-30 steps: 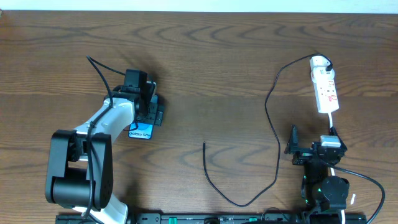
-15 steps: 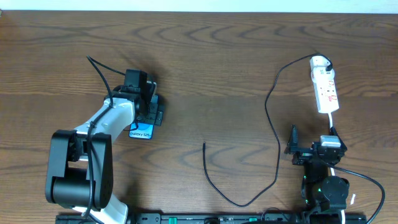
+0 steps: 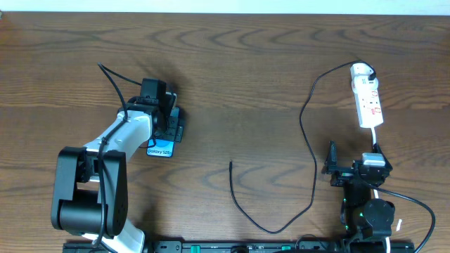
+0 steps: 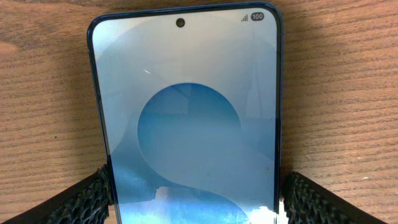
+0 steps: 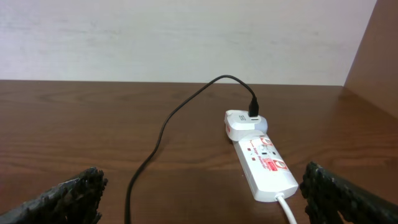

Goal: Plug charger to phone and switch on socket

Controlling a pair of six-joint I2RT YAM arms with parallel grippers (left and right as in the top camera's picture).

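Observation:
The phone lies flat on the table, its light-blue screen with the blue circle facing up. My left gripper is over it, and only its lower edge shows in the overhead view. My left fingers stand against both long sides of the phone. The charger runs from the socket down in a loop, and its free tip lies loose mid-table. My right gripper is wide open and empty, just short of the socket's near end. The charger is plugged into its far end.
The socket's white cord runs back toward my right arm's base. The charger loop reaches close to the table's front edge. A pale wall stands behind the table's far edge.

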